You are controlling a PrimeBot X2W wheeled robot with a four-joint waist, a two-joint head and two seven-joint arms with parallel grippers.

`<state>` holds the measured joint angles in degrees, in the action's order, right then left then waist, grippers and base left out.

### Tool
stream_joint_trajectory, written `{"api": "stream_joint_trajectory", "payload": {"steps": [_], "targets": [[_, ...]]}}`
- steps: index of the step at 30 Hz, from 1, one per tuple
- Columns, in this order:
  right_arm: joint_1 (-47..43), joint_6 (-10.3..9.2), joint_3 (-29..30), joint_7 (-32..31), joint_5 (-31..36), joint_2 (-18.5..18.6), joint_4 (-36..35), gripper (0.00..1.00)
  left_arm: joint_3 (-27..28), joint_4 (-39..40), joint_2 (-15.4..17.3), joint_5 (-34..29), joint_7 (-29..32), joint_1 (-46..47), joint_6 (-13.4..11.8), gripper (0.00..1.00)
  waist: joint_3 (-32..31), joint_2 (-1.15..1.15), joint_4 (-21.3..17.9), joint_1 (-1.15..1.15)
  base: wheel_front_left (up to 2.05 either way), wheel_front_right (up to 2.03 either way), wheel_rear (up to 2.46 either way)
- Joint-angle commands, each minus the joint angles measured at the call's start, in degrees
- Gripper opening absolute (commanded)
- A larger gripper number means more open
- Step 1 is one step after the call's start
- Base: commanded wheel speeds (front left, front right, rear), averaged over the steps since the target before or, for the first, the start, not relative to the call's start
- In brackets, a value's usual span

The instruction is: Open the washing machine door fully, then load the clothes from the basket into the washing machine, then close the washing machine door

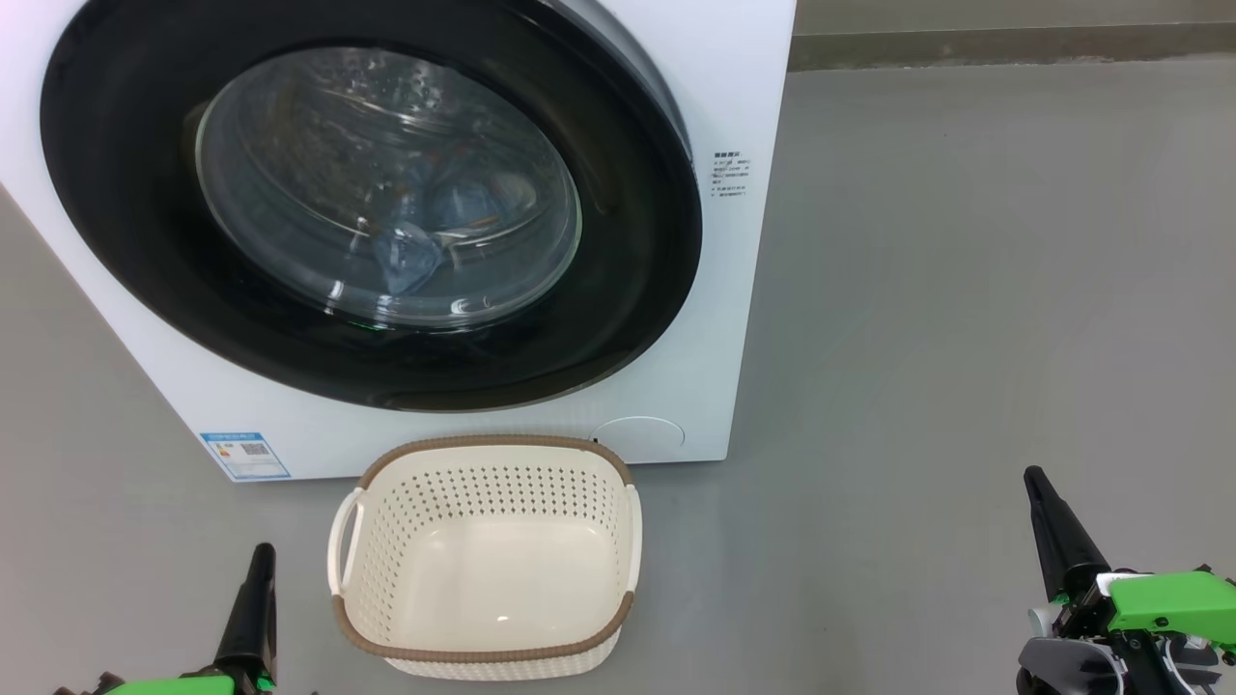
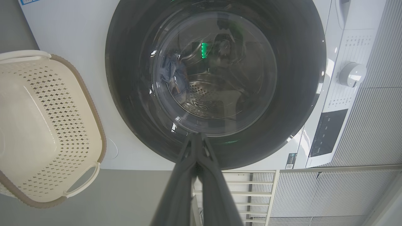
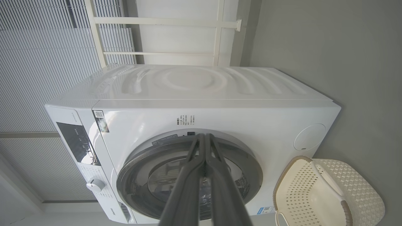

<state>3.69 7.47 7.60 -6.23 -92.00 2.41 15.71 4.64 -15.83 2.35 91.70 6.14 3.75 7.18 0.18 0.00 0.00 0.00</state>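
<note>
The white washing machine (image 1: 734, 116) stands ahead with its round black door (image 1: 637, 290) flat against the front. Through the door's glass window I see light blue clothes (image 1: 425, 241) lying in the steel drum, and again as clothes (image 2: 172, 73) in the left wrist view. The cream basket (image 1: 483, 656) with a brown rim sits on the floor just before the machine, with nothing in it. My left gripper (image 1: 261, 552) is low at the left of the basket, shut and holding nothing. My right gripper (image 1: 1035, 475) is far to the right, shut and holding nothing.
Grey floor (image 1: 966, 290) stretches wide to the right of the machine. A blue label (image 1: 244, 456) sits at the machine's lower left corner. The control panel and dial (image 2: 351, 73) lie along the machine's top front. A ribbed wall and white railing (image 3: 163, 22) stand behind it.
</note>
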Motion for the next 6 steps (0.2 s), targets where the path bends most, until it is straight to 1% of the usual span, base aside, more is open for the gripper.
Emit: {"api": "stream_joint_trajectory", "payload": {"steps": [1, 6], "targets": [[2.5, 0.02, -1.0, -0.3, -0.1, 0.5, -1.7, 0.0, 1.9, 1.8, 0.5, 0.5, 0.3, 2.4, 0.3, 0.0, 0.0, 0.0, 0.0, 0.0, 0.0, 0.0, 0.0], [2.5, 0.02, -1.0, -0.3, -0.1, 0.5, -1.7, 0.0, 1.9, 1.8, 0.5, 0.5, 0.3, 2.4, 0.3, 0.0, 0.0, 0.0, 0.0, 0.0, 0.0, 0.0, 0.0]]}}
